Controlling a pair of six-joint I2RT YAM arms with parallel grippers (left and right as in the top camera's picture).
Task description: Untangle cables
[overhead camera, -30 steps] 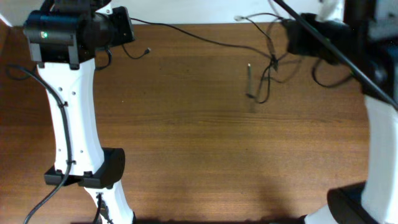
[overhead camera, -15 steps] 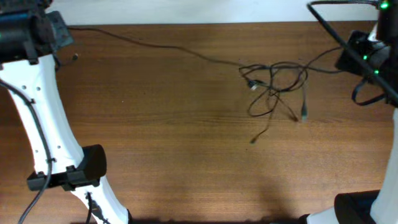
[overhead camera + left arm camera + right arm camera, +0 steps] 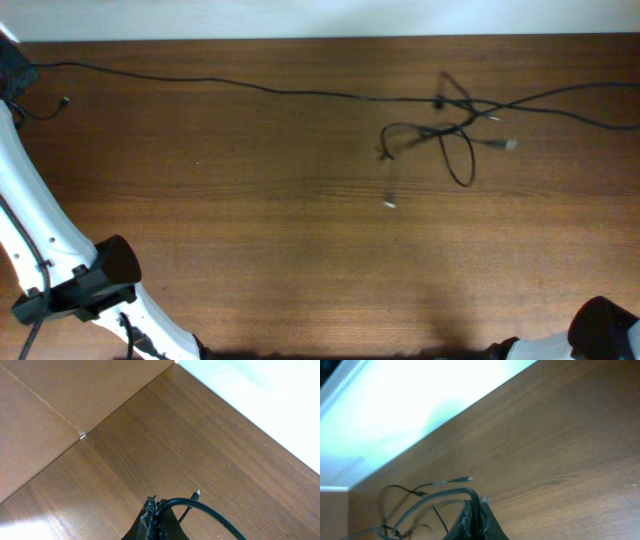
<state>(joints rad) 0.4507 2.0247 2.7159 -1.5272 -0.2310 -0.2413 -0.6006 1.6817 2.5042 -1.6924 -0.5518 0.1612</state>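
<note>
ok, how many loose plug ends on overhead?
3: far-left plug; lower plug under the tangle; right plug beside it. More may be hidden in it.

Showing no readable text, label, brand, number or sign in the overhead view or either wrist view.

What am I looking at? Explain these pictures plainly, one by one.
This is a robot with two arms at a wooden table. The wide picture comes from a camera above the table; only the left arm shows well there. The other two pictures come from a camera on each wrist. Thin black cables hang knotted above the table, with strands stretched toward both side edges. The left tool and the right tool each pinch one of the cables.
</note>
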